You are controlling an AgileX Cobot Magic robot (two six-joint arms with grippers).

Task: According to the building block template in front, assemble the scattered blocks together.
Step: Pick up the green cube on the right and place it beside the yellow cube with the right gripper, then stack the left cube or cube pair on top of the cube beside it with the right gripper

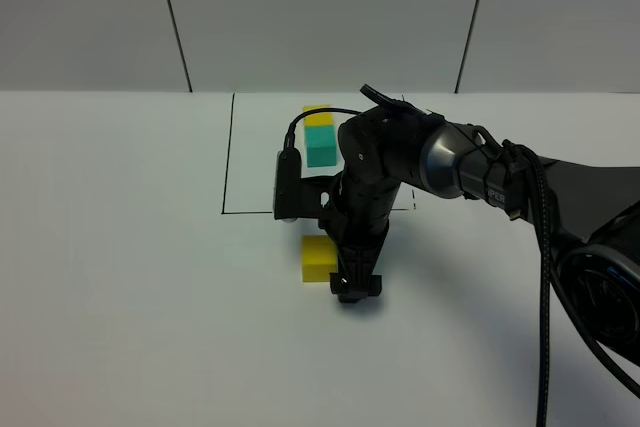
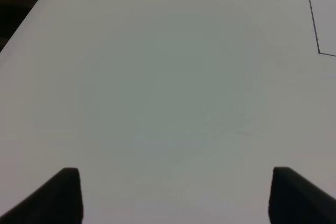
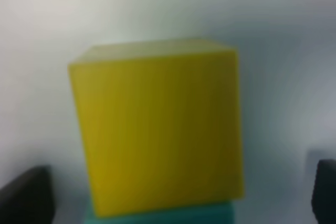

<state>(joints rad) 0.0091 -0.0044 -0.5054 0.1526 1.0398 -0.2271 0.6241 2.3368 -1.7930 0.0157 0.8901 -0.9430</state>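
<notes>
A white matte counter (image 1: 120, 247) runs back to a grey panelled wall (image 1: 300, 7). We count two claws and four plain, square-edged matte cubes: two yellow, two teal. The right claw (image 1: 358, 287) points down, fingers wide apart, gripping nothing. The loose yellow cube (image 1: 318, 259) sits just beside it, and a sliver of the loose teal cube (image 3: 157, 216) touches that cube on the claw's side. The template pair (image 1: 320, 135) lies beyond the claw, inside a thin black drawn frame (image 1: 228, 152). The left claw (image 2: 176, 198) is partly open over bare counter.
</notes>
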